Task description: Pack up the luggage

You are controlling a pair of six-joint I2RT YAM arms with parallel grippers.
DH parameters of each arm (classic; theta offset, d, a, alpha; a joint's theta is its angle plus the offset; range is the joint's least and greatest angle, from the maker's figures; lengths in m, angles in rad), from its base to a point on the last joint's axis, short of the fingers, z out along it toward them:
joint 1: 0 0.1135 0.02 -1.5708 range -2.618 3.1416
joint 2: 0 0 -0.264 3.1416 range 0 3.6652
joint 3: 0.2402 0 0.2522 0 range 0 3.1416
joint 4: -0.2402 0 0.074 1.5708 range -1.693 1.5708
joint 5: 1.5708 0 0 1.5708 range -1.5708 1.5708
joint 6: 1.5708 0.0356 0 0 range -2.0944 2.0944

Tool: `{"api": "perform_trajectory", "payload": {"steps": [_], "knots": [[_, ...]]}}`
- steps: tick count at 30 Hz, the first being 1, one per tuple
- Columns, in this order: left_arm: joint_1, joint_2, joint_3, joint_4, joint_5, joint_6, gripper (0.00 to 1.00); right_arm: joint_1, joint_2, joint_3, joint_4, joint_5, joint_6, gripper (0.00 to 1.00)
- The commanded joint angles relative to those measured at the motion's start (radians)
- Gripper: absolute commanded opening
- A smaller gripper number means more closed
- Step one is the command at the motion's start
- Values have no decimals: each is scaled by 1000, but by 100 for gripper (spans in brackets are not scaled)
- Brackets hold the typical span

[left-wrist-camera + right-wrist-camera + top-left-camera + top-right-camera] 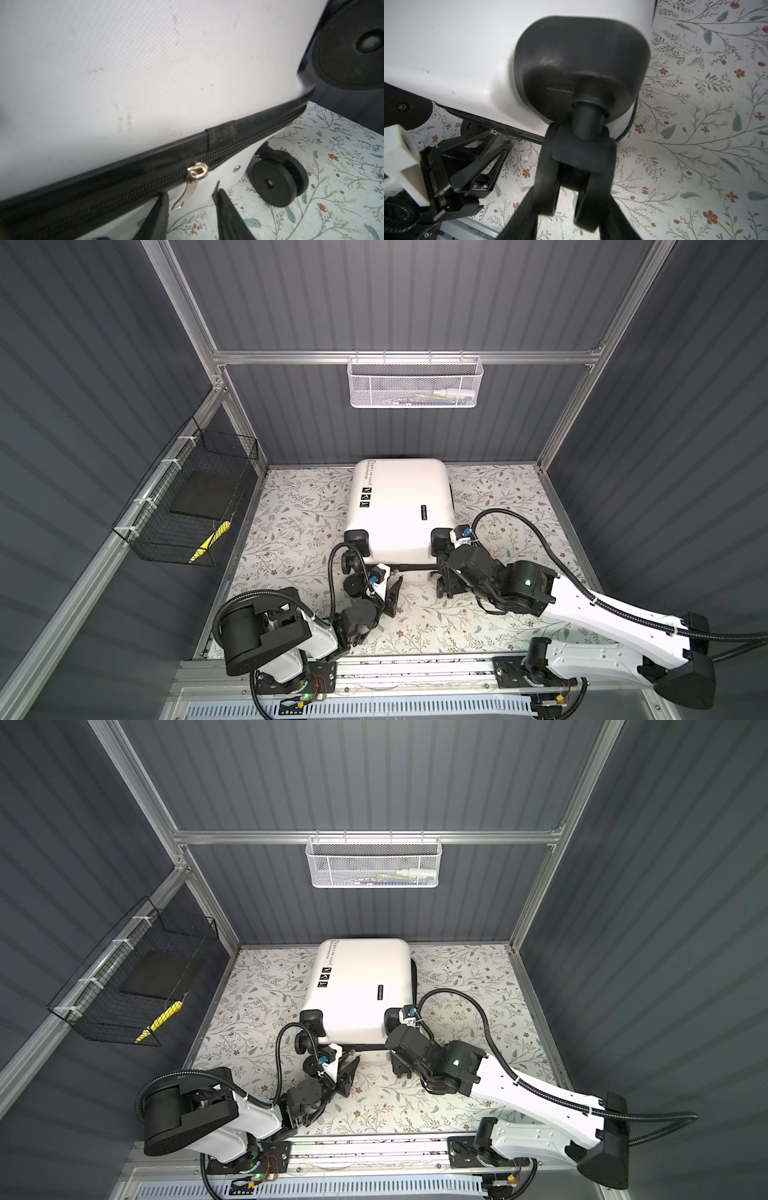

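Left wrist: left pincer part open, gripping nothing, gold zipper pull dangling between its fingers on the closed luggage; the tab is thin and loose, so it may slip out or get pinched crooked as the fingers close. Right wrist: right pincer clamped on a spinner wheel; the caster swivels, so the luggage could twist away under a zip pull. Top views: luggage lies flat just beyond both pincers, wheels toward them, on floral surface; dark ribbed walls, white mesh basket far beyond, black wire basket well off the left pincer's outer side.
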Motion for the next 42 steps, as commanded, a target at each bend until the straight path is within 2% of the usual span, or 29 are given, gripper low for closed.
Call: {"api": "perform_trajectory", "payload": {"steps": [1,3,7,16,18,22,24,25,27,30,36,42], "knots": [[13,-44,20,40,-13,-6,35,11,-26,-5,32,3,-26,15],[13,-66,22,7,-15,-6,35,11,-25,-5,32,2,-26,15],[13,-89,22,-30,-32,-11,27,11,-25,-5,35,1,-26,15],[14,-70,22,-26,-40,-21,27,10,-27,-6,33,1,-24,14],[13,-60,22,-15,-39,-19,21,11,-27,-4,33,2,-26,14],[15,-53,21,-11,-41,-30,18,11,-26,-3,33,2,-26,15],[15,-51,21,-26,-52,-45,22,11,-25,-3,34,1,-26,14],[15,-49,20,-35,-58,-50,27,11,-25,-3,35,2,-26,14],[14,-45,18,-53,-77,-67,44,11,-25,-3,37,0,-29,14],[15,-37,15,-62,-96,-82,55,11,-25,0,37,2,-30,14],[16,0,22,-36,-108,-71,57,9,-24,-3,37,3,-32,14],[28,37,33,40,-74,-40,47,9,-23,-3,39,2,-32,14]]}}
